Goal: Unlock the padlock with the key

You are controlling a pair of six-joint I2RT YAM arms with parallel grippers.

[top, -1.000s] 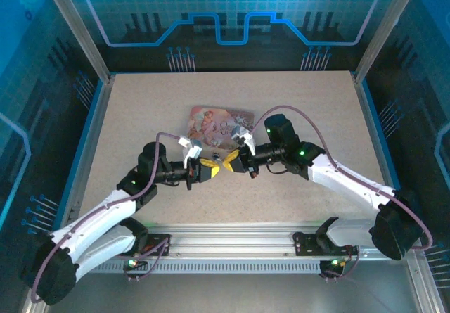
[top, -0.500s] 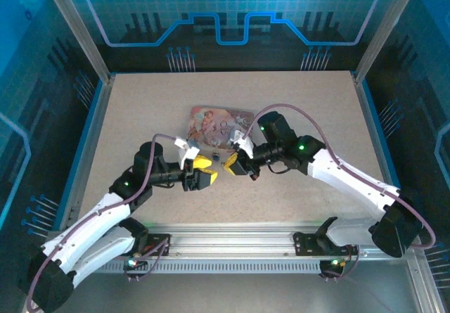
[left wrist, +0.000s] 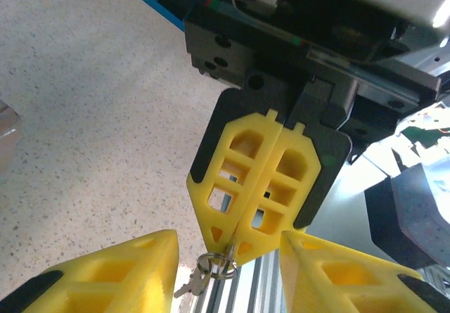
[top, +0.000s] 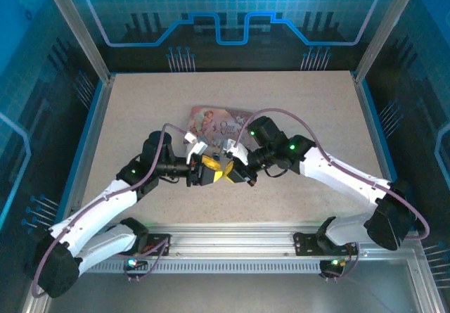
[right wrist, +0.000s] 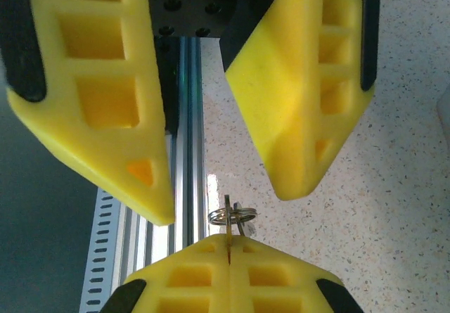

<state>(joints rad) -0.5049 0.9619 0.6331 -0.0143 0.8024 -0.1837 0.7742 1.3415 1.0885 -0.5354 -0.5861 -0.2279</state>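
My right gripper (right wrist: 230, 248) is shut on the thin key blade, which pokes out of its yellow fingertips. A silvery split ring (right wrist: 232, 214) hangs on the key, and a second small key (left wrist: 188, 283) dangles from that ring. My left gripper (left wrist: 227, 267) is open, one finger on each side of the ring and the right gripper's tips (left wrist: 229, 245). Neither left finger touches the ring. In the top view the left gripper (top: 209, 171) and right gripper (top: 227, 171) meet tip to tip just in front of the pink tin. I cannot make out the padlock.
The pink illustrated tin (top: 214, 121) lies flat on the speckled table (top: 295, 109) just behind the two grippers. The aluminium rail (top: 232, 243) runs along the near edge. Blue-lit walls close off the sides and back.
The left gripper has hardly moved and the right gripper has come nearer. The gap between them has closed, and the open left fingers now stand around the right gripper's tip and key ring.
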